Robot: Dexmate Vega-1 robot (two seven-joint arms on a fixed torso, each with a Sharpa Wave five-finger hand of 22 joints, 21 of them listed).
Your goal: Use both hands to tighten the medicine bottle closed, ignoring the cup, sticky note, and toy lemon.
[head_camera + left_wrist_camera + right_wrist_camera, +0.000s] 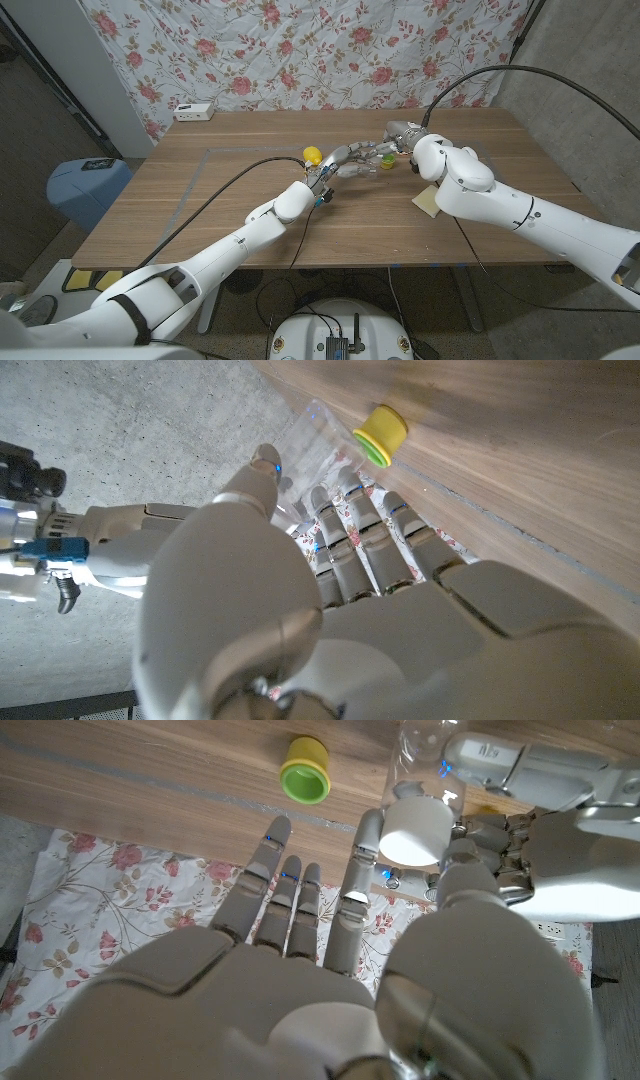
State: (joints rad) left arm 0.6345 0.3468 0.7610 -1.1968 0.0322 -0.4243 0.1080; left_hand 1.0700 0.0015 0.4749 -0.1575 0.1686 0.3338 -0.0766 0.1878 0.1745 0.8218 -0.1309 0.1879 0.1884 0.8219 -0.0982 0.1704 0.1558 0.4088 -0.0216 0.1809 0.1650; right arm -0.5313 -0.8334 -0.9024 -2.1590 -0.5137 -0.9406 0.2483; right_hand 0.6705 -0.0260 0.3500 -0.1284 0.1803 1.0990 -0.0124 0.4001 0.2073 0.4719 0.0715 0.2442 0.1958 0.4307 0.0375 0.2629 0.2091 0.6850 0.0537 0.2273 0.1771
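Medicine bottle, clear with a white cap, stood mid-desk between both hands: the left robot hand gripped its body, while the right robot hand held the cap end, the bottle's long axis pointing at its palm.

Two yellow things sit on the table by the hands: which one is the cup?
The yellow cup, standing upright with its green inside showing. The toy lemon is plain yellow, nearer the left hand.
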